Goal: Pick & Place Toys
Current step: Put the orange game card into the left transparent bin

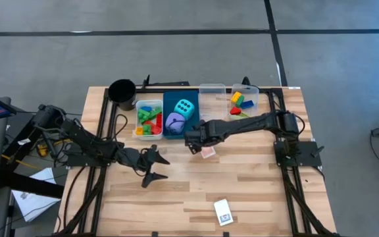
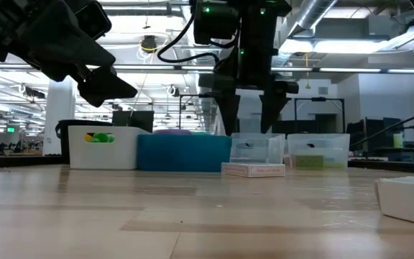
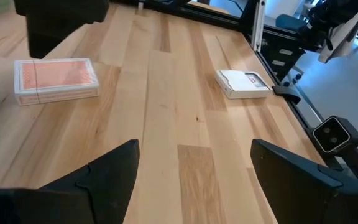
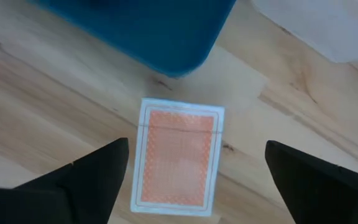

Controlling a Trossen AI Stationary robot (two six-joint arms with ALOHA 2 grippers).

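Observation:
A red-backed card deck [image 4: 179, 155] lies flat on the table just in front of the blue bin [image 1: 176, 128]. My right gripper [image 4: 194, 186] hangs open above it, pointing steeply down, one finger on either side and clear of the deck [image 2: 254, 170]. My left gripper [image 1: 153, 166] stands open over bare wood at the table's left middle, holding nothing. A white card box [image 1: 223, 212] lies flat near the front edge. A cyan die [image 1: 185, 107] and a purple die [image 1: 174, 120] sit in the blue bin. Coloured bricks fill the white bin [image 1: 148, 118].
Two clear bins stand at the back right: one [image 1: 212, 99] with nothing showing in it, the other [image 1: 245, 100] holding a few bricks. A black cup [image 1: 122, 92] stands at the back left. Bare wood stretches across the table's near half.

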